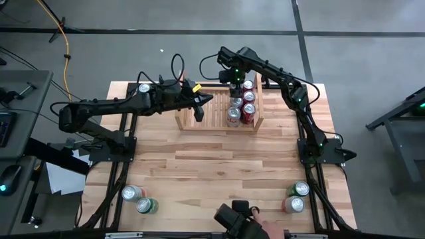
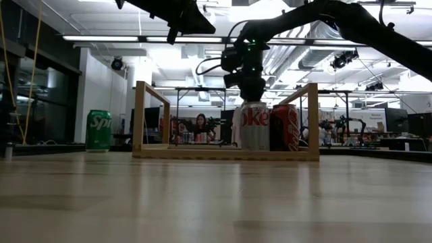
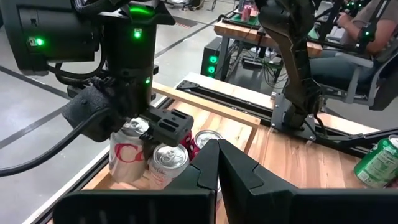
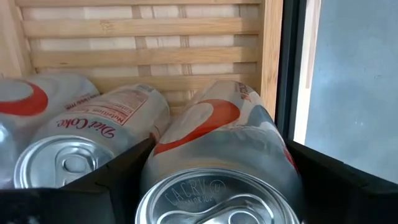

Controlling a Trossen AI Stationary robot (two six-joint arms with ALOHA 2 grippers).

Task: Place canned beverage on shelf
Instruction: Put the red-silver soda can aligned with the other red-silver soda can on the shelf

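Note:
The shelf [image 1: 199, 121], a low pale wooden rack, stands at the far middle of the table. Several cola cans [image 1: 249, 103] stand in its right half. My right gripper [image 1: 234, 83] points down at the shelf's far right end and is shut on a silver Diet Coke can [image 2: 255, 125], which stands beside a red can [image 2: 285, 127]. My left gripper [image 1: 199, 107] hovers shut and empty over the shelf's left half, with its fingers [image 3: 214, 163] closed together. My right gripper holds the silver can by its upper wall just under the rim [image 4: 186, 134], pinched between the two fingers [image 4: 115, 171], one on each side. The fingers come from above, pointing down. The can stands upright, its bottom level with the shelf's slatted base [image 2: 223, 152].
A green Sprite can [image 1: 144, 87] stands at the table's far left. Two cans [image 1: 139, 199] wait near the front left and two [image 1: 297, 196] near the front right. The shelf's left half [image 1: 189, 113] holds no cans. A seated person [image 3: 364, 25] shows beyond the table.

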